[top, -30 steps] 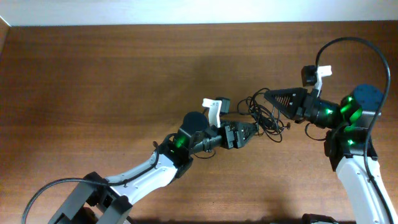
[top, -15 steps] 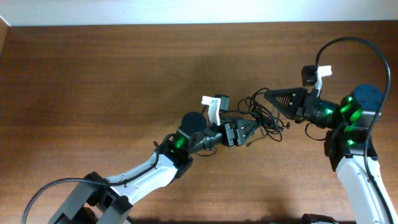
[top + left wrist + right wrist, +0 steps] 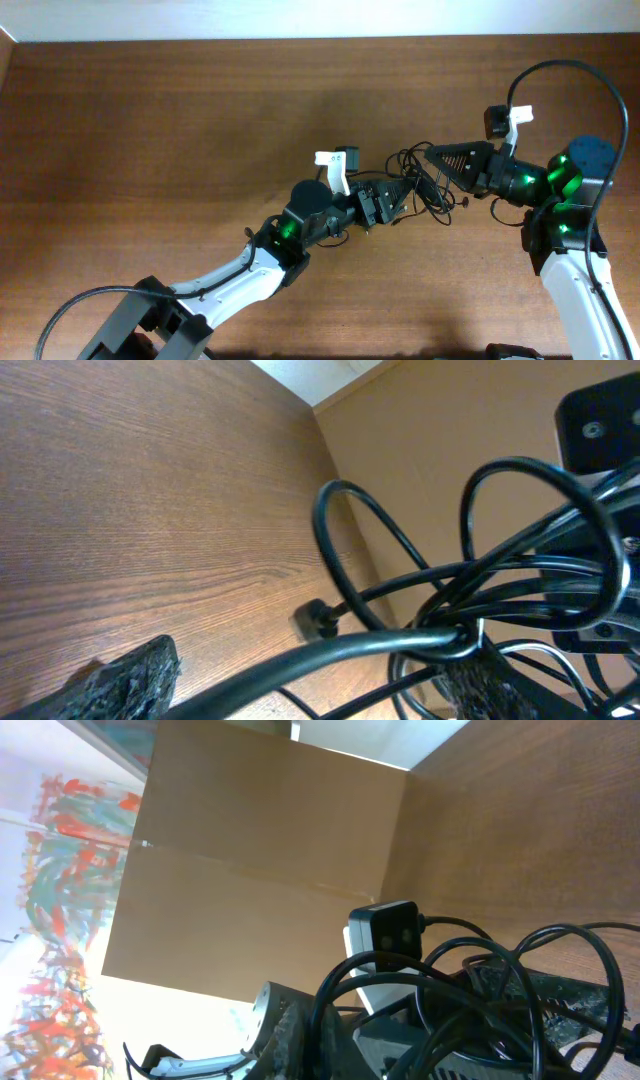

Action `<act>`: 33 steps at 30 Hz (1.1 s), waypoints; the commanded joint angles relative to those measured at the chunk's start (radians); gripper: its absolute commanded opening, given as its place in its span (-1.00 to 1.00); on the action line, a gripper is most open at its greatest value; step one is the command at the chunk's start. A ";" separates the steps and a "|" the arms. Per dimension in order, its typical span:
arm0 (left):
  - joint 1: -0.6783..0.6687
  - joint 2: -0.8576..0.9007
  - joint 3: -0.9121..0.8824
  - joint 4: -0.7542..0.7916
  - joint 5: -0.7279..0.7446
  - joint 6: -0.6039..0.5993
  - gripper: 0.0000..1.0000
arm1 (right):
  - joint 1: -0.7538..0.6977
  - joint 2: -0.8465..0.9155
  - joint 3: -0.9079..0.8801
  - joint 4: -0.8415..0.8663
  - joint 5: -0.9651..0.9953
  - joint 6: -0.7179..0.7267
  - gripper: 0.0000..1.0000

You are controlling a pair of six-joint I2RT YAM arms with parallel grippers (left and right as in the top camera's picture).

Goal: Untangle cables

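The cables (image 3: 436, 192) form one knotted black bundle hanging between my two grippers, well above the wooden table (image 3: 180, 130). My right gripper (image 3: 433, 156) is shut on a strand at the bundle's upper right; in the right wrist view that strand (image 3: 322, 1010) runs down between its pressed fingers (image 3: 296, 1038). My left gripper (image 3: 404, 191) is open and pushed into the bundle's left side. In the left wrist view a strand (image 3: 330, 650) crosses between its spread fingers (image 3: 125, 678), and loops (image 3: 520, 560) rise behind. A small plug end (image 3: 320, 618) dangles over the table.
The right arm's own thick cable (image 3: 575, 68) arcs above its base at the right edge. Brown cardboard walls stand past the table's left and right edges. The left arm's white camera mount (image 3: 330, 165) juts out near the bundle.
My left gripper has tipped upward and moved a little toward the table's back, and its camera mount swung up and left. The right arm has stayed put.
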 commanded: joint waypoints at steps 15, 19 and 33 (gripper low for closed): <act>-0.004 0.092 0.024 0.070 -0.088 -0.003 0.59 | 0.006 -0.005 0.017 0.006 -0.052 0.041 -0.92; -0.004 0.141 0.095 0.051 -0.132 -0.003 0.56 | 0.055 -0.005 0.017 0.006 -0.054 0.044 -0.91; 0.536 0.154 0.135 -0.187 0.063 -0.055 -0.42 | 0.094 -0.004 0.017 -0.051 0.110 -0.311 -0.92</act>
